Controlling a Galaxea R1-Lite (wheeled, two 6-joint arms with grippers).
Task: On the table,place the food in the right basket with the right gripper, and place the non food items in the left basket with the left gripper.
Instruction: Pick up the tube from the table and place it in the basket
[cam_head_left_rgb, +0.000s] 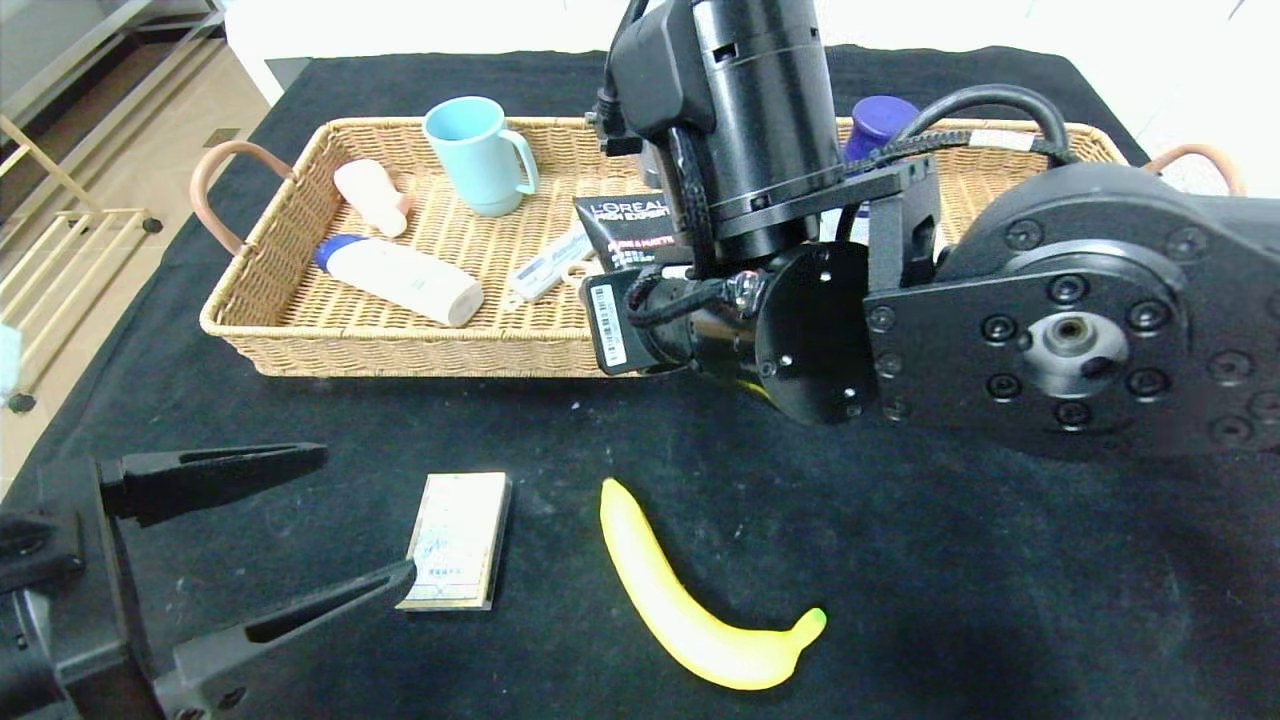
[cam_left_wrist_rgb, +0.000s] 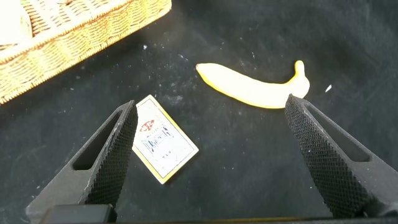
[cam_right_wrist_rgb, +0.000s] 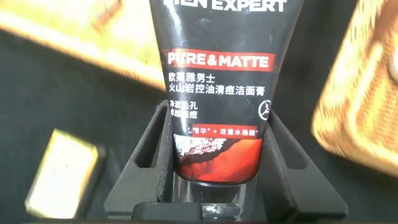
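My right gripper (cam_right_wrist_rgb: 217, 124) is shut on a black L'Oreal face-wash tube (cam_right_wrist_rgb: 217, 81), holding it near its cap end. In the head view the tube (cam_head_left_rgb: 630, 225) hangs over the middle of the long wicker basket (cam_head_left_rgb: 400, 350), and the right arm hides the gripper's fingers. My left gripper (cam_head_left_rgb: 365, 515) is open and empty, well above the table's front left. A small card box (cam_head_left_rgb: 458, 540) lies flat just past its fingertips, also in the left wrist view (cam_left_wrist_rgb: 163, 140). A yellow banana (cam_head_left_rgb: 680, 610) lies on the black cloth to the right of the box.
The basket holds a teal mug (cam_head_left_rgb: 480, 150), a white bottle with a blue cap (cam_head_left_rgb: 400, 280), a small pink bottle (cam_head_left_rgb: 372, 195), a white flat item (cam_head_left_rgb: 545, 270) and a purple object (cam_head_left_rgb: 880, 120). The right arm's big joint (cam_head_left_rgb: 1070, 340) blocks the basket's right part.
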